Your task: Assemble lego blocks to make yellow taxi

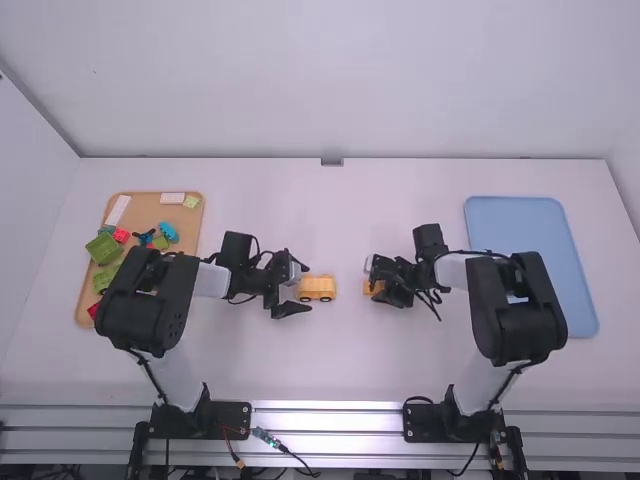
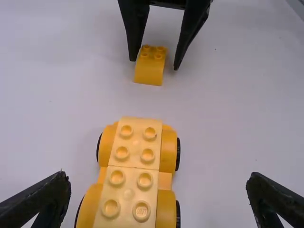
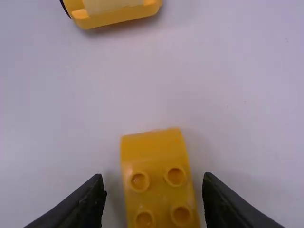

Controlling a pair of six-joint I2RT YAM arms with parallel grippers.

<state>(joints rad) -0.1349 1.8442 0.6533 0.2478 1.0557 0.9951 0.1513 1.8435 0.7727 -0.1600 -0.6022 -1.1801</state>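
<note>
Left gripper [image 1: 309,289] and right gripper [image 1: 371,280] flank yellow taxi parts on a white table [image 1: 340,360].
Both stand open, holding nothing: left's, widely, around the wheeled base [image 2: 129,183]; right's around the studded block [image 3: 156,149].

I face a white table [image 1: 340,210] bearing, in the high view, an orange tray [image 1: 150,212] at left, a blue tray [image 1: 520,228] at right, and a yellow car base [image 1: 317,286] and yellow block [image 3: 159,156] near center.
</note>
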